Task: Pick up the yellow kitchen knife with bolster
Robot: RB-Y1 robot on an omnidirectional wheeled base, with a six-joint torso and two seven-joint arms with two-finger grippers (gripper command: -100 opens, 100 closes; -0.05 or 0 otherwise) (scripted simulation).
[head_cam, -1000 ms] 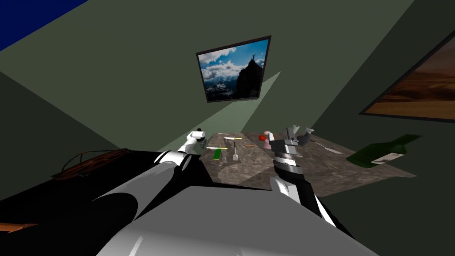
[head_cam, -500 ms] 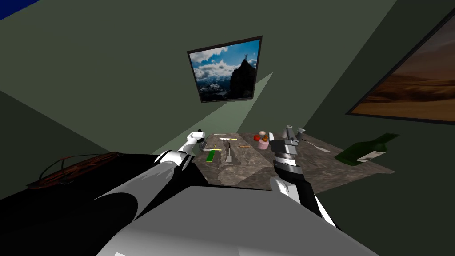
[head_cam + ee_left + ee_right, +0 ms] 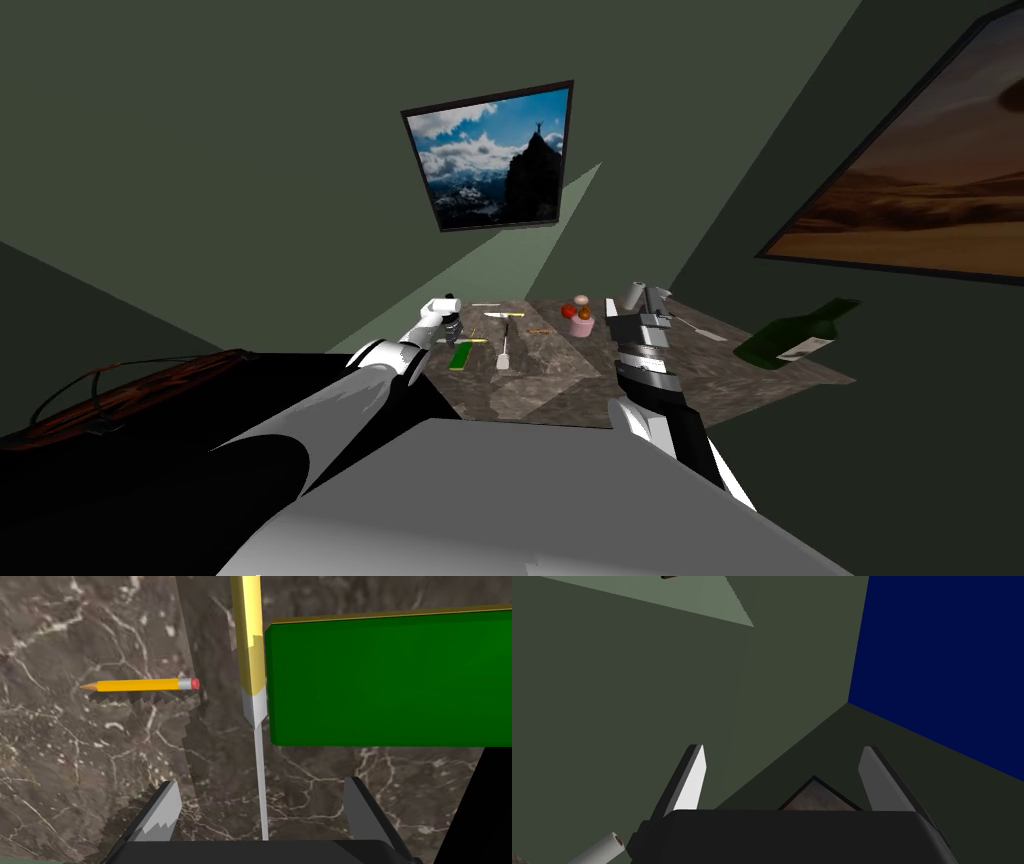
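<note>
Left gripper (image 3: 261,781) over marble table (image 3: 75,751), 2 fingers spread, empty. Yellow-handled knife (image 3: 250,651) lies flat, blade running between them; pencil (image 3: 137,684) to one side, green block (image 3: 380,676) just beside handle. Right gripper (image 3: 782,748) released.

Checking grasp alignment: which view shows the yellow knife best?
Left wrist view: knife shows handle, bolster and blade clearly. Head view: a tiny yellow sliver beside the green block. Right wrist view looks elsewhere.
</note>
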